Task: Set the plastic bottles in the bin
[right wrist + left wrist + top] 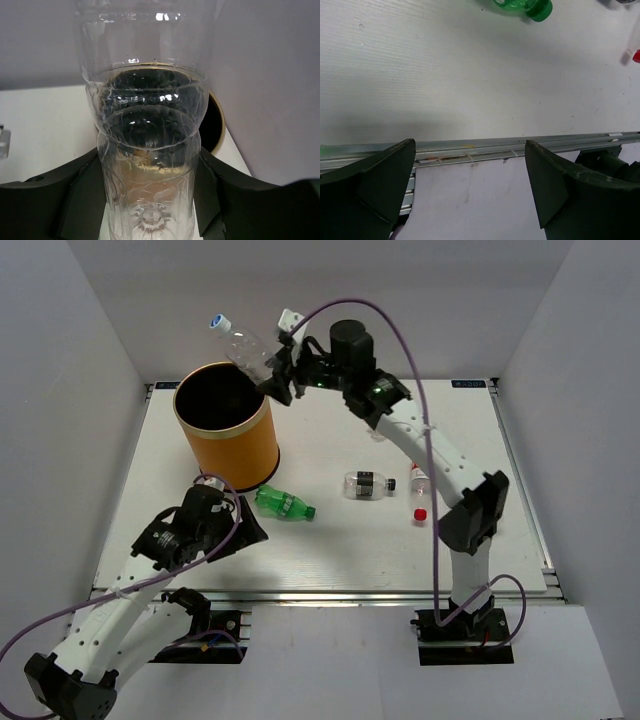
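My right end effector (272, 372) is gripping a clear bottle (240, 343) over the far rim of the orange bin (235, 452), which is standing near the far left corner of the white tabletop (330, 545). My left end effector (470, 147) is gaping wide by the near edge. White walls (70, 360) are enclosing three sides.

White table (330, 550) between plain pale grey walls (70, 390)

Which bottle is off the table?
The clear white-capped bottle, gripped by the right end effector near the bin. The green bottle, dark-labelled bottle and red-capped bottle lie on the table.
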You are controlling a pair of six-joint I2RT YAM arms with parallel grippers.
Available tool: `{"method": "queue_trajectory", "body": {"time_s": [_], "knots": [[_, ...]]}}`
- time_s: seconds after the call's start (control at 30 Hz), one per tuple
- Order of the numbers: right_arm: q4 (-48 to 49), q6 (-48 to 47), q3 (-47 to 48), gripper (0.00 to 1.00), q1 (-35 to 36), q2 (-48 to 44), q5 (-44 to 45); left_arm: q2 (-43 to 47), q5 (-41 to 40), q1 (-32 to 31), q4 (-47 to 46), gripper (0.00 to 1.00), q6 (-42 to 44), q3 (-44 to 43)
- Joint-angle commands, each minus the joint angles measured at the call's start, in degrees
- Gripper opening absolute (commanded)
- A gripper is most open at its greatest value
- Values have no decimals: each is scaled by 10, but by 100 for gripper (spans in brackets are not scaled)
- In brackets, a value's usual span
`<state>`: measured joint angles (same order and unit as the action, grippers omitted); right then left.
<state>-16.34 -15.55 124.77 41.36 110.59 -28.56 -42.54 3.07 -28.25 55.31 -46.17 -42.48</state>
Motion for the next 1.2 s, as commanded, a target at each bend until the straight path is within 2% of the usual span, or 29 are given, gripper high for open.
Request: {"method": "queue_trajectory", "body": {"time_s": [0.0,0.13,0.27,0.3,0.33,0.37,0.47,0.5,0.7,0.87,0.93,0.97,1.0,1.03,1.07,1.1,1.17], "knots": [[258,69,-16,0,19,21,-19,8,-1,-1,2,100,-15,6],[340,131,34,0,33,112,-33,36,18,-1,-27,100,-38,32],[385,149,71,1,40,162,-14,42,29,-1,-62,100,-45,53],[388,152,71,16,39,173,-15,42,29,-1,-62,100,-53,59],[390,165,70,35,42,178,-10,42,37,-1,-70,100,-53,59],[390,167,70,63,44,190,-12,36,37,-1,-78,100,-53,59],[387,159,73,88,48,207,0,6,44,-1,-98,100,-53,53],[382,160,84,90,48,211,12,-10,34,-1,-106,100,-59,40],[371,142,93,90,36,173,57,-60,-18,-1,-155,100,-104,14],[295,125,57,90,-14,82,125,-141,-46,-14,-203,100,-127,-20],[243,125,29,57,-37,9,134,-182,-54,-22,-225,100,-145,-33],[211,125,-25,37,-56,-8,141,-195,-67,-36,-232,100,-165,-33],[185,127,-48,10,-94,-71,146,-207,-74,-43,-232,100,-176,-47],[171,125,-98,8,-106,-93,143,-233,-84,-49,-232,100,-189,-55],[166,109,-154,12,-118,-134,138,-247,-110,-57,-224,100,-200,-62],[122,94,-211,26,-149,-156,139,-258,-126,-72,-214,100,-227,-80],[106,82,-294,50,-170,-240,125,-292,-175,-87,-190,100,-247,-95]]}}
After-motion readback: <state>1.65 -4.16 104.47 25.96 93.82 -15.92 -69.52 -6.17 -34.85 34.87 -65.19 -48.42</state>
